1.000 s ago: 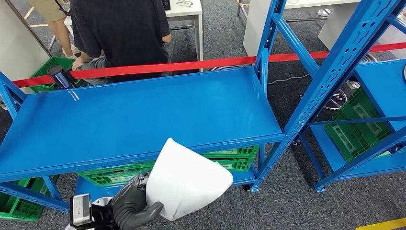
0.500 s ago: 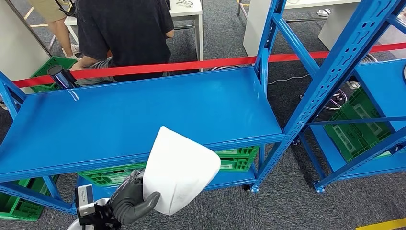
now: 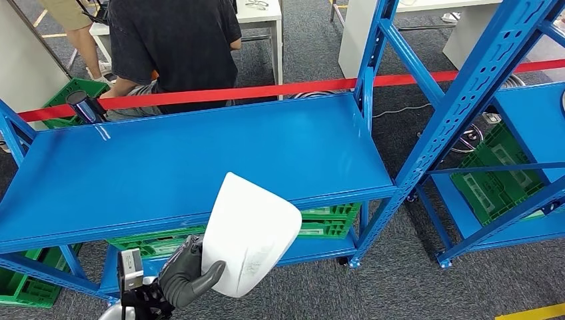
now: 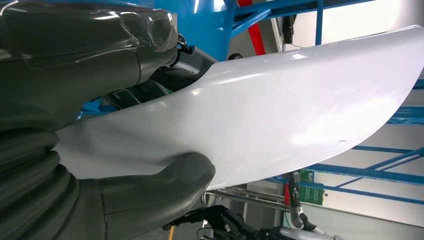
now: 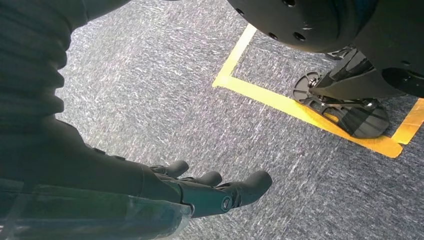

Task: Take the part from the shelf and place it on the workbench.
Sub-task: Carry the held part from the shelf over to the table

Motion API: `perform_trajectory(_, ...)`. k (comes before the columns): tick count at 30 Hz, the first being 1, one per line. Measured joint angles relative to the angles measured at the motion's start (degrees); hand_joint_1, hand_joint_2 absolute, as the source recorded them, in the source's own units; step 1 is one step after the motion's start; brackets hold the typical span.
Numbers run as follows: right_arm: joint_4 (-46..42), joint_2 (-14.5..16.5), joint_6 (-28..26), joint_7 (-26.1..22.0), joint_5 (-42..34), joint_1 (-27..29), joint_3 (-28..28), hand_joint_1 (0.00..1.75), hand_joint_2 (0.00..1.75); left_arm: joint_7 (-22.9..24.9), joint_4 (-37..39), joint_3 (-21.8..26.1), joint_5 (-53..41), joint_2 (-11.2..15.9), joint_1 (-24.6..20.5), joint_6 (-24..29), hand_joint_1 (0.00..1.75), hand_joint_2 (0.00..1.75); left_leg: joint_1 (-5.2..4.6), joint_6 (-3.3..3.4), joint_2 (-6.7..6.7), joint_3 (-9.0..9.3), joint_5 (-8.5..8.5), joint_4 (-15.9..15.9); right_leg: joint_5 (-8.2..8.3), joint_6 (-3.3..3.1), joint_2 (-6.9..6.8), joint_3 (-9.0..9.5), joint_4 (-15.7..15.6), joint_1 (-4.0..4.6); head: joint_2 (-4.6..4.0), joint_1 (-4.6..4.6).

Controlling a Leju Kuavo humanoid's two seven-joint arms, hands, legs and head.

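1. Our left hand (image 3: pixel 186 277) grips the white part (image 3: pixel 250 233) by its lower edge; in the left wrist view the thumb (image 4: pixel 165 187) presses one face and the darker fingers (image 4: pixel 145 92) back the other.
2. The part hangs in front of the blue shelf (image 3: pixel 166 167), clear of its deck but overlapping its front part from our head view.
3. Over the last second the hand has drawn up and slightly rightward, and the part has tipped more upright with it. The shelf has not shifted, so the arm moved, not the camera.
4. We judge the pick complete: the part is off the shelf and carrying has begun.
5. Our right hand (image 5: pixel 200 192) hangs over the carpet, fingers loosely extended, holding nothing.
6. No worktop is in sight on our side of the red tape, so a turn likely comes next. A person (image 3: pixel 173 47) stands behind the red tape (image 3: pixel 266 90).
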Motion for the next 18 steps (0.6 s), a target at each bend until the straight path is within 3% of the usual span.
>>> perform_trajectory(11,0.01,0.07,-0.62,-0.1,0.79,0.15,0.77,0.0,1.75,-0.26,0.91,0.03,-0.7,-0.16,0.81,0.02,1.75,1.75,0.0,0.0,0.0,0.0,0.0,0.0,0.0,0.0,0.0,0.0,0.0,0.0,0.0,0.01)
perform_trajectory(18,-0.13,0.02,0.94,0.18,1.78,-0.57,2.51,0.0,1.75,-6.43,-1.55,-0.1,-5.34,0.1,1.02,-2.29,1.75,1.75,0.0,0.0,0.0,0.0,0.0,0.0,0.0,0.0,0.0,0.0,0.0,0.0,0.0,0.0)
